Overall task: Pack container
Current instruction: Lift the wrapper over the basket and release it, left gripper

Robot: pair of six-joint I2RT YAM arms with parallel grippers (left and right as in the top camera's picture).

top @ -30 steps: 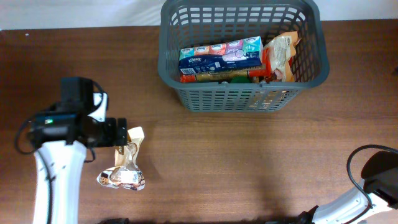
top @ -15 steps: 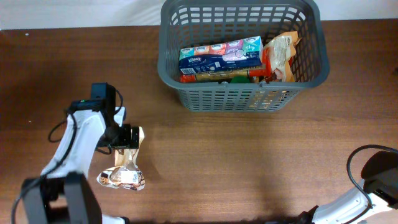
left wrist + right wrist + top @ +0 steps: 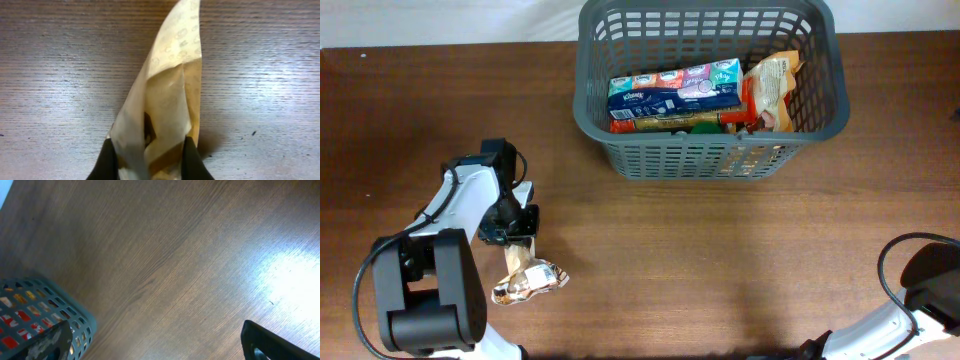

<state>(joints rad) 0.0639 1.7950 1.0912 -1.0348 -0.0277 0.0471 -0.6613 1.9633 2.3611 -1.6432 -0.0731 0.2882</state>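
The left gripper [image 3: 150,162] is closed tight on one end of a beige snack pouch [image 3: 170,95]. The right gripper [image 3: 155,347] is wide open, holding nothing. The container [image 3: 705,160] stands at the far side of the table [image 3: 720,260], well apart from the pouch.

- Overhead view: the light is soft and even from above. The worktop [image 3: 720,250] is sharp, with only a faint shadow beside the container [image 3: 595,120].
- Left wrist view: bright and very close, with crisp wood grain. The pouch [image 3: 170,100] pinched in the left hand [image 3: 150,155] throws a small dark shadow to the hand's right. The fingers [image 3: 106,162] are nearly black.
- Right wrist view: there is strong white glare on the worktop ahead and to the right of the right hand [image 3: 157,347]. The container at its left is sharp.
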